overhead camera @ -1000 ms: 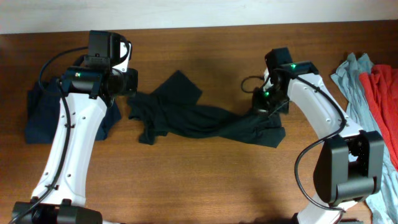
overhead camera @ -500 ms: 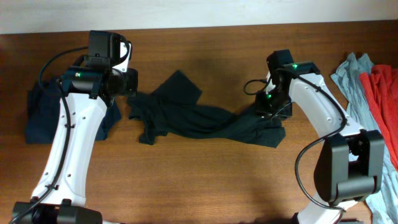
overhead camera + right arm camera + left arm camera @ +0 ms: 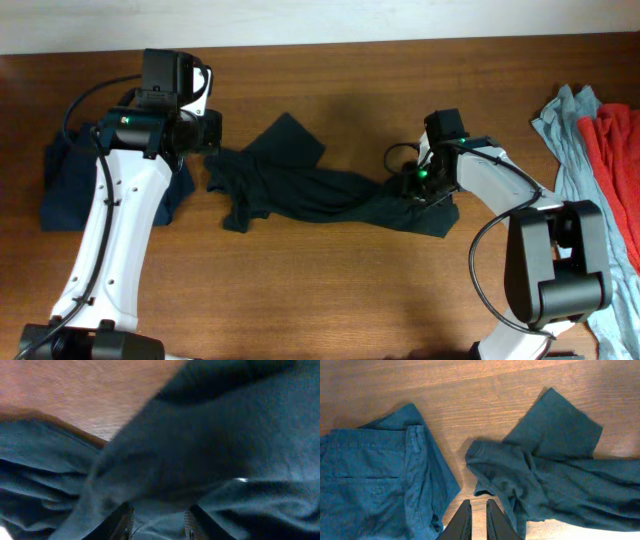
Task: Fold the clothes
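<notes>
The black T-shirt [image 3: 320, 192] lies crumpled and stretched across the middle of the table. My left gripper [image 3: 211, 142] hovers by its left end; in the left wrist view the gripper [image 3: 479, 503] is shut and empty over bare wood, between the shirt [image 3: 555, 480] and a navy garment [image 3: 375, 485]. My right gripper [image 3: 416, 188] is down on the shirt's right end. In the right wrist view it [image 3: 160, 516] is open, with dark shirt fabric [image 3: 200, 445] bunched between and around the fingers. No logo shows.
The navy garment [image 3: 70, 190] lies at the left under my left arm. A pale grey-blue garment [image 3: 568, 135] and a red one [image 3: 615, 165] are heaped at the right edge. The table's far edge [image 3: 320, 42] runs along the top.
My right gripper has moved left and down onto the shirt's right end. The left arm and the shirt's left part have not moved.
</notes>
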Controlling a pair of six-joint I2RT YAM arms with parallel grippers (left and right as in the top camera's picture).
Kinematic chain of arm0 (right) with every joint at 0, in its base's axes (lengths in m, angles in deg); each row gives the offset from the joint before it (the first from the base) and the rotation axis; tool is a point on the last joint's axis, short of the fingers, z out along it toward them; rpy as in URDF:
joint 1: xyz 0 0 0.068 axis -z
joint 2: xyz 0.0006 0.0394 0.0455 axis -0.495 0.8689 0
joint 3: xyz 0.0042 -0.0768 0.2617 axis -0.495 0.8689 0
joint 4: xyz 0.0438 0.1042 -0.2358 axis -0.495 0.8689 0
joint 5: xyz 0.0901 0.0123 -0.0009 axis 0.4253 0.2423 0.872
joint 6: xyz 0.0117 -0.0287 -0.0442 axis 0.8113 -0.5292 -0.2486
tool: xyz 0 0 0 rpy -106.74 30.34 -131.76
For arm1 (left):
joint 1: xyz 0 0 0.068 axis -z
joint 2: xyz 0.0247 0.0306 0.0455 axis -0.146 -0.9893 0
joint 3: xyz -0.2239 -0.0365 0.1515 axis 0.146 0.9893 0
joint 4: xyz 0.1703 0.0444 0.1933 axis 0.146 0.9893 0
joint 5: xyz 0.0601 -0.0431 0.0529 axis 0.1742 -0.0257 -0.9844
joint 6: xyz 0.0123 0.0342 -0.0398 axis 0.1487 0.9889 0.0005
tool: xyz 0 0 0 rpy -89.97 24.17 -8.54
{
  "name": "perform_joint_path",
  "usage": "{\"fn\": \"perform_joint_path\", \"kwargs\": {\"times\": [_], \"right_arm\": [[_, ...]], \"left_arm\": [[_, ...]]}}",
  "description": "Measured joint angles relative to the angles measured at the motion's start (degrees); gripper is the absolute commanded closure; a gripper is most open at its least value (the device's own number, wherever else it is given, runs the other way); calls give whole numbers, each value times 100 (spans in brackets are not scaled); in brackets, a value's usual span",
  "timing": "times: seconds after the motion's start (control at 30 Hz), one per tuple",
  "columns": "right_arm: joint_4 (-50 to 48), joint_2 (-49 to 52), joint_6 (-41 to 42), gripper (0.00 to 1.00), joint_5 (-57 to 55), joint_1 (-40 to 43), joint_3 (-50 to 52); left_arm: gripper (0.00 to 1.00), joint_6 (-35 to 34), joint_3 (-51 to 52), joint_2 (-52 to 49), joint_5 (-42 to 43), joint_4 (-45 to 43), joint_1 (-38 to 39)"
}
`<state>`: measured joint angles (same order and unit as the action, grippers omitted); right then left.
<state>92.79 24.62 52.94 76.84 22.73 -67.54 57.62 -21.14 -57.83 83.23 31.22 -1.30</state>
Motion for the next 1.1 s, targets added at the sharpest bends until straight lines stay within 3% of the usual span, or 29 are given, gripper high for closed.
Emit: {"fn": "perform_joint_path", "kwargs": {"times": [0.2, 0.33, 0.57, 0.7, 0.93, 1.1], "right_arm": [[-315, 0, 44, 59, 221, 4, 0], [-525, 0, 42, 32, 173, 4, 0], [-691, 0, 46, 22, 50, 17, 0], [-411, 0, -9, 22, -188, 313, 2], [-275, 0, -389, 32, 278, 1453, 0], [-280, 0, -525, 35, 632, 1394, 0]], "left_arm": [[87, 0, 0, 0, 0, 0, 0], [88, 0, 0, 0, 0, 2, 0], [88, 0, 0, -2, 22, 0, 0], [87, 0, 0, -2, 55, 15, 0], [87, 0, 0, 0, 68, -63, 0], [87, 2, 0, -2, 66, -122, 0]]}}
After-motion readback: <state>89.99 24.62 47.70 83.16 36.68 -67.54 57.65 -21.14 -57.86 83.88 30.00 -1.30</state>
